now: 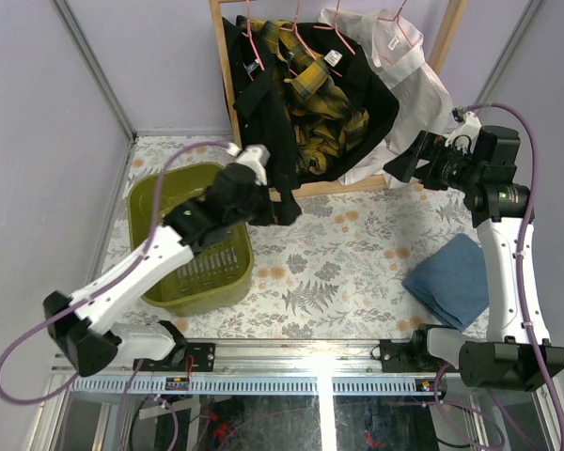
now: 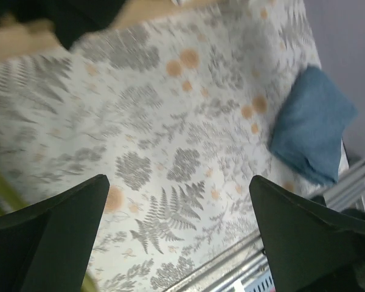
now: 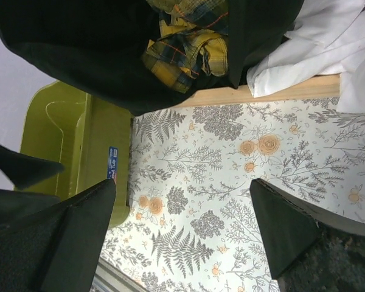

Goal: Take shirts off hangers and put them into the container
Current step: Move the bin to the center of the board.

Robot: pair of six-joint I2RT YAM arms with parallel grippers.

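Observation:
Four shirts hang bunched on pink hangers [image 1: 305,42] on the rack: a black shirt [image 1: 258,103], a yellow-and-black plaid one [image 1: 321,94], a second black one [image 1: 371,113] and a white one [image 1: 409,70]. The olive-green container [image 1: 183,240] stands at the left with nothing in it. My left gripper [image 1: 280,209] is open beside the first black shirt's hanging hem, over the container's far right corner; between its fingers [image 2: 61,231] only tablecloth shows. My right gripper [image 1: 395,167] is open and empty just right of the white shirt's lower edge, and its view shows the black shirt [image 3: 97,55], plaid [image 3: 182,48] and white cloth [image 3: 328,42].
The wooden rack frame [image 1: 227,85] and its base rail [image 3: 292,88] stand at the back of the table. A folded blue cloth [image 1: 451,277] lies at the right, also in the left wrist view [image 2: 310,128]. A fern-patterned tablecloth [image 1: 338,263] covers the table.

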